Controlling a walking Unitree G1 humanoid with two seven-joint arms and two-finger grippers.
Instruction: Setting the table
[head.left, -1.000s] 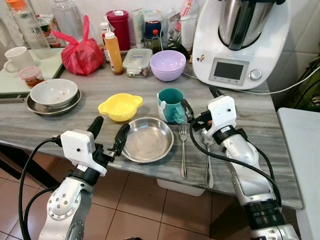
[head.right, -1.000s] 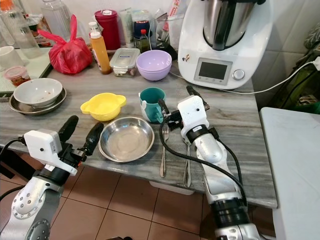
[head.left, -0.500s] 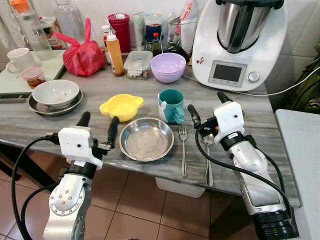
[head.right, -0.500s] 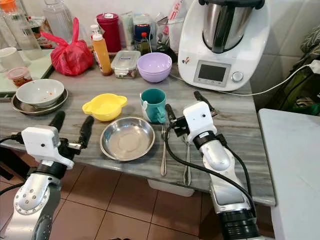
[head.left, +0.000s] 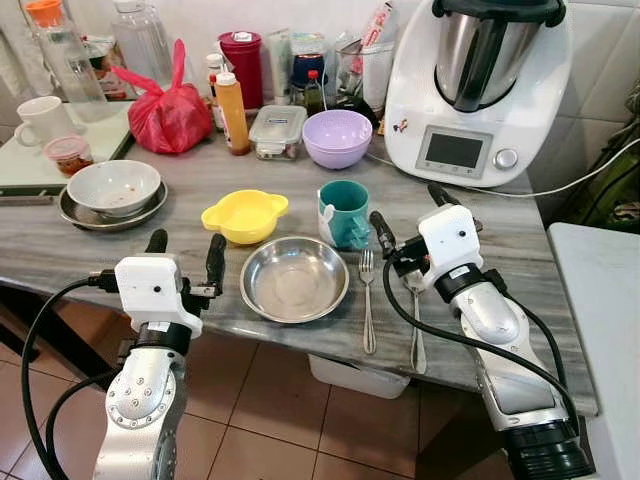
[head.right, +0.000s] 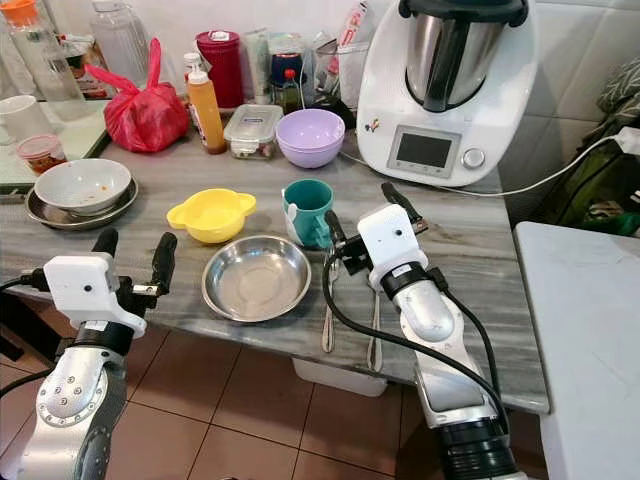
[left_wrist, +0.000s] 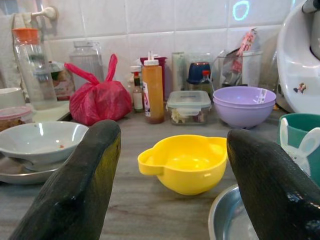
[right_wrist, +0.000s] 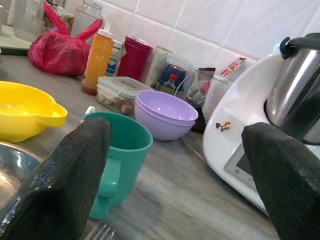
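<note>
Flanking our steel plate, both end effectors, left and right, hover spread, empty; fork at 3 o'clock completes the setting.

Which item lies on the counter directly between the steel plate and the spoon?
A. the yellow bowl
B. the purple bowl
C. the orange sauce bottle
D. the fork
D: the fork lies lengthwise on the grey counter, with the steel plate on one side and the spoon on the other, just in front of the teal cup.
</note>
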